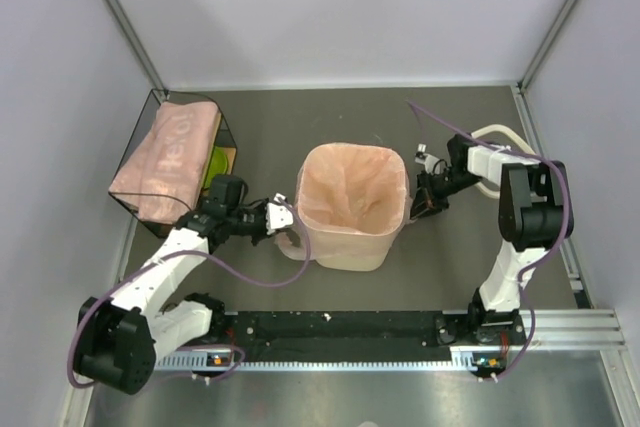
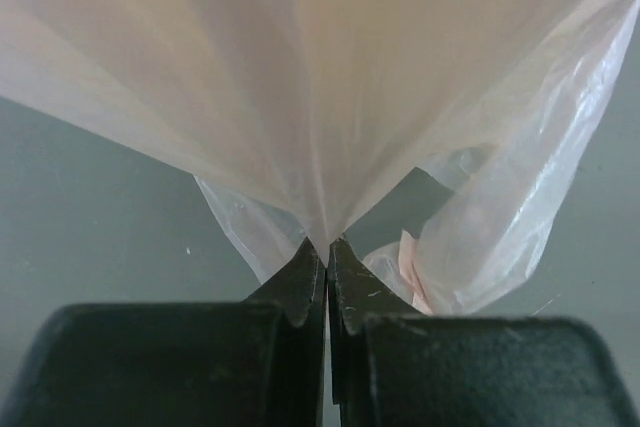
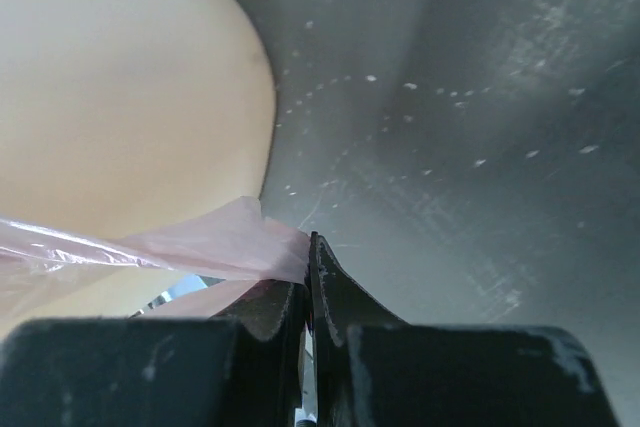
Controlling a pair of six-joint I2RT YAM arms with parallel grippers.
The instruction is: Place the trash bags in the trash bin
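The cream-beige trash bin (image 1: 345, 247) stands mid-table with a pale pink trash bag (image 1: 350, 192) spread inside it and folded over its rim. My left gripper (image 1: 290, 232) is at the bin's left wall, shut on the bag's film (image 2: 330, 97), which fans out from the fingertips (image 2: 325, 247). My right gripper (image 1: 418, 209) is at the bin's right side, shut on the bag's edge (image 3: 215, 247) beside the bin wall (image 3: 120, 97). A folded stack of pink trash bags (image 1: 165, 159) lies on the dark wire-framed box at the left.
The dark wire-framed box (image 1: 135, 147) with a green item (image 1: 217, 163) inside stands at the back left. White walls with metal rails enclose the table on three sides. A white cable (image 1: 495, 133) and a purple cable (image 1: 440, 122) run by the right arm.
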